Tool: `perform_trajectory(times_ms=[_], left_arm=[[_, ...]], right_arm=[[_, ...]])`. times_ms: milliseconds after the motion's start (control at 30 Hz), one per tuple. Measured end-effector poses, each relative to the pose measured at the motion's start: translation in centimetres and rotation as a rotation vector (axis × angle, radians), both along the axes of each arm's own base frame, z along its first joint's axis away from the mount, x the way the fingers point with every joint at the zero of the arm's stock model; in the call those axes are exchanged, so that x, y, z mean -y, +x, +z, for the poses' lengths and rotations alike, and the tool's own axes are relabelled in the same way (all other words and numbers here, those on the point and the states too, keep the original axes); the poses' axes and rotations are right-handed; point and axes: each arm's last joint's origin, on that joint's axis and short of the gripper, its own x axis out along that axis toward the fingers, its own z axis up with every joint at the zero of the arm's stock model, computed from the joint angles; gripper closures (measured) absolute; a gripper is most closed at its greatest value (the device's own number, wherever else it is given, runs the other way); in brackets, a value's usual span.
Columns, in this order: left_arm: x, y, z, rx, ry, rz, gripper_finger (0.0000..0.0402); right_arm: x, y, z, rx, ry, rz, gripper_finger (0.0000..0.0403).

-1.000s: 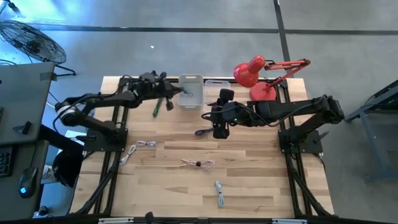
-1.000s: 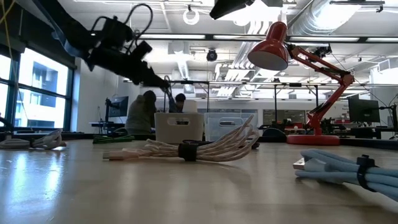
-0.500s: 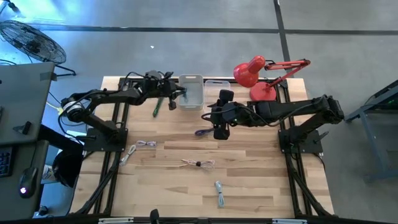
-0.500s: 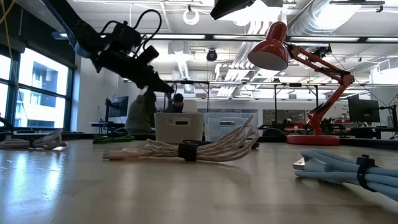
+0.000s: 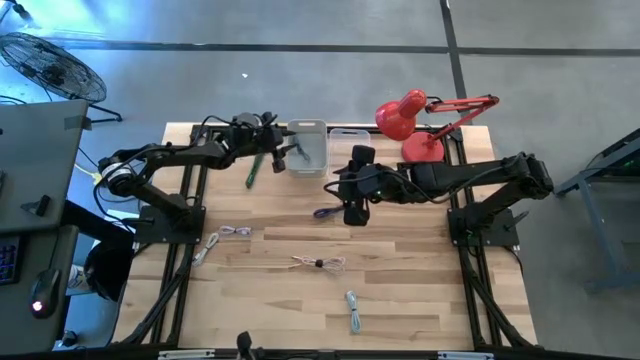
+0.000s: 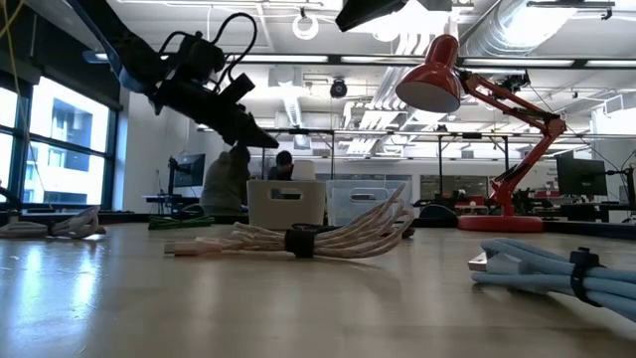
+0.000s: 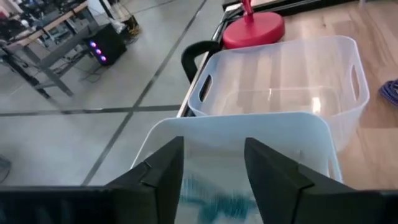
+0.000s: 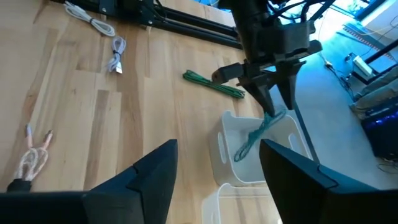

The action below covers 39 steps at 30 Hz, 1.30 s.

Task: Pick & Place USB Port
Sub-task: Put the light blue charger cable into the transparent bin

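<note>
The teal cable (image 8: 258, 138) showed clearly only in the right wrist view, dangling into the white bin (image 8: 255, 155) just under the left gripper (image 8: 278, 93), whose fingers stood parted; whether they touched it was hard to tell. In the left wrist view the cable was a blur inside the bin (image 7: 249, 134), and from above it was only a thin dark strand. The right gripper (image 5: 354, 213) hung part open and empty over mid-table, near a purple cable (image 5: 326, 212). The clear bin (image 7: 280, 81) sat beside the white one.
</note>
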Motion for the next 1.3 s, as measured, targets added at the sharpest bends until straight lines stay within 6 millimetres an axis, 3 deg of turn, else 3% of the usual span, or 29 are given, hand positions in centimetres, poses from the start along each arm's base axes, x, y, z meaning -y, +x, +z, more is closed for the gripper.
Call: perform_trajectory(times_ms=[400, 533, 667, 1000, 1133, 1300], left_arm=[[-0.6, 0.9, 2.4, 0.059, 0.041, -0.017, 0.022], [-0.5, 1.1, 2.9, 0.094, 0.006, -0.103, 0.022], [0.2, 1.0, 4.8, 0.159, 0.014, -0.265, 0.022], [5.0, -2.4, 10.4, 0.256, 0.049, -0.723, 0.022], [7.6, -3.6, 11.1, 0.199, 0.11, -0.732, 0.022], [9.9, -5.0, 11.0, 0.065, 0.13, -0.619, 0.022]], right_arm=[[0.0, -0.1, -0.2, -0.02, 0.025, -0.005, 0.0182], [-0.1, -0.3, -0.5, -0.049, 0.052, 0.019, 0.0182], [-0.2, -0.6, -0.9, -0.098, 0.08, 0.031, 0.0182], [-0.6, -1.7, -3.2, -0.289, 0.244, 0.125, 0.0182], [-0.6, -2.1, -5.8, -0.358, 0.237, 0.134, 0.0182], [-0.6, -2.1, -8.6, -0.354, 0.236, 0.153, 0.0183]])
